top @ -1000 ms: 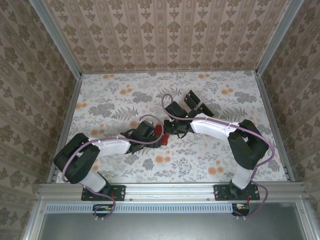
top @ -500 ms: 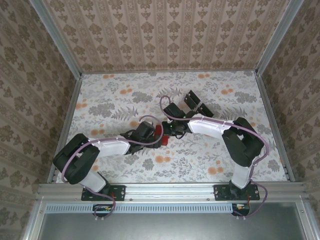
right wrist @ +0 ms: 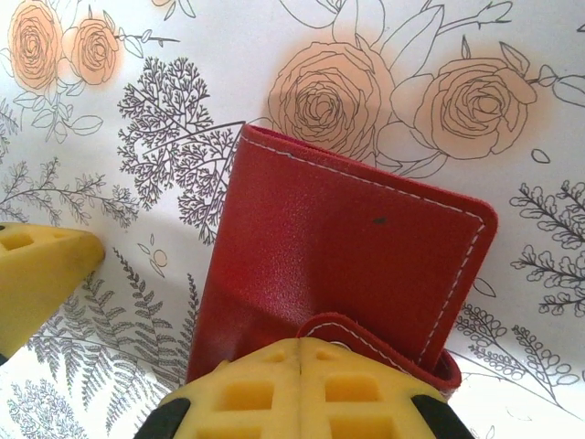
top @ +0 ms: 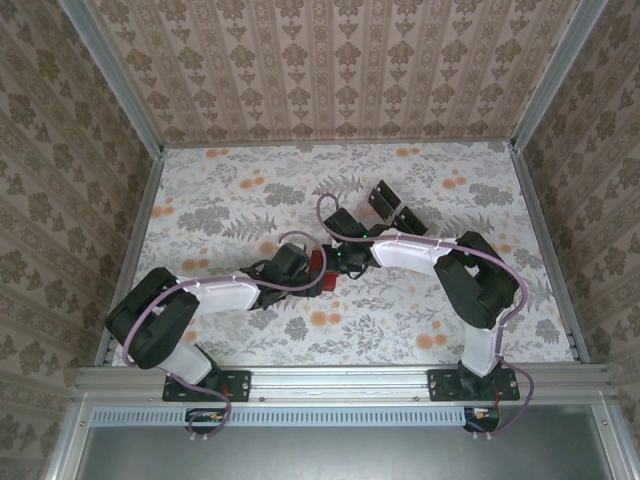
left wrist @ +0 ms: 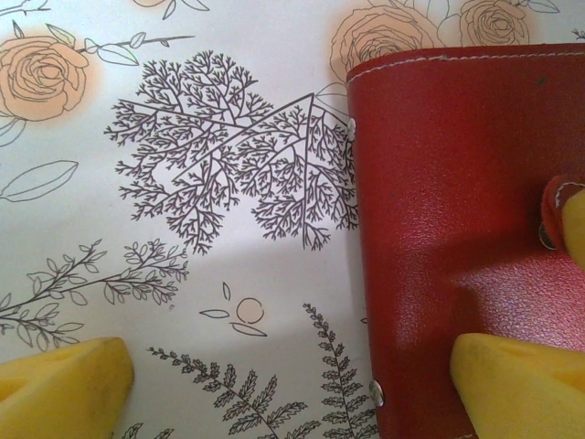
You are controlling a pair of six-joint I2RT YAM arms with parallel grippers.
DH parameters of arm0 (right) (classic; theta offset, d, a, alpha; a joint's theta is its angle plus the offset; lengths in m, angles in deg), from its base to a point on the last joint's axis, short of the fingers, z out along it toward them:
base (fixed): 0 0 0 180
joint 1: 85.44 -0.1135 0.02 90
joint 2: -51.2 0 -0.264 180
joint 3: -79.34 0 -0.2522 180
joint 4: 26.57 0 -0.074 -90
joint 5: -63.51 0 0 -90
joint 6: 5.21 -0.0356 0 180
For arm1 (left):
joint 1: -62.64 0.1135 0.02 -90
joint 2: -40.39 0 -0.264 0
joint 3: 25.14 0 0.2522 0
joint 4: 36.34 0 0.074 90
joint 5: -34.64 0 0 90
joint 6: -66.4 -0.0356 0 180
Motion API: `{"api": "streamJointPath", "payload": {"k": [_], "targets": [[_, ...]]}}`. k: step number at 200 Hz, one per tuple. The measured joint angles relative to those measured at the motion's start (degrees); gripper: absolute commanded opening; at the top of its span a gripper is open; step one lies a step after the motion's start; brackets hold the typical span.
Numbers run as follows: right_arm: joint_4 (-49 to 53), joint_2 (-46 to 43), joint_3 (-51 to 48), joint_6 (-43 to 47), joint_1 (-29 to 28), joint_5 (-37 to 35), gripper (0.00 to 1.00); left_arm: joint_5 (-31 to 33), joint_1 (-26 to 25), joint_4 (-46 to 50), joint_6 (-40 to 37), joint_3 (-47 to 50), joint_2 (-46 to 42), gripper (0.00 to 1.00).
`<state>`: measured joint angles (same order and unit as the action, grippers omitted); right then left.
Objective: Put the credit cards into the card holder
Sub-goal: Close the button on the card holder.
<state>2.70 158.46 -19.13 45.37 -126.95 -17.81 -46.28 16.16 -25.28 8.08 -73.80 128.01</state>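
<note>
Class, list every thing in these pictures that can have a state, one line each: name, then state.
card holder, folded shut, flat on the table.
credit cards, outside the holder, lying on the table.
left pincer, open, astride the holder's edge.
right pincer, shut, its fingers by the closure tab.

Table (top: 220,200), seen from above: the card holder (top: 318,266) lies near its centre, between the left gripper (left wrist: 292,361) at the holder's 9 o'clock and the right gripper (right wrist: 196,297) at its 2 o'clock. The credit cards (top: 385,198) lie well apart at the holder's 1 o'clock, behind the right arm.
</note>
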Motion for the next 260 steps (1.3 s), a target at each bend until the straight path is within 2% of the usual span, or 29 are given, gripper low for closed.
{"api": "streamJointPath", "payload": {"k": [68, 260], "targets": [[-0.9, 0.7, 0.0, -0.7, 0.0, 0.0, 0.0, 0.0, 0.0, 0.0, -0.2, 0.0, -0.2, 1.0], [-14.7, -1.2, -9.0, -7.1, 0.1, 0.2, 0.0, 0.0, 0.0, 0.2, -0.4, 0.0, -0.3, 1.0]]}}
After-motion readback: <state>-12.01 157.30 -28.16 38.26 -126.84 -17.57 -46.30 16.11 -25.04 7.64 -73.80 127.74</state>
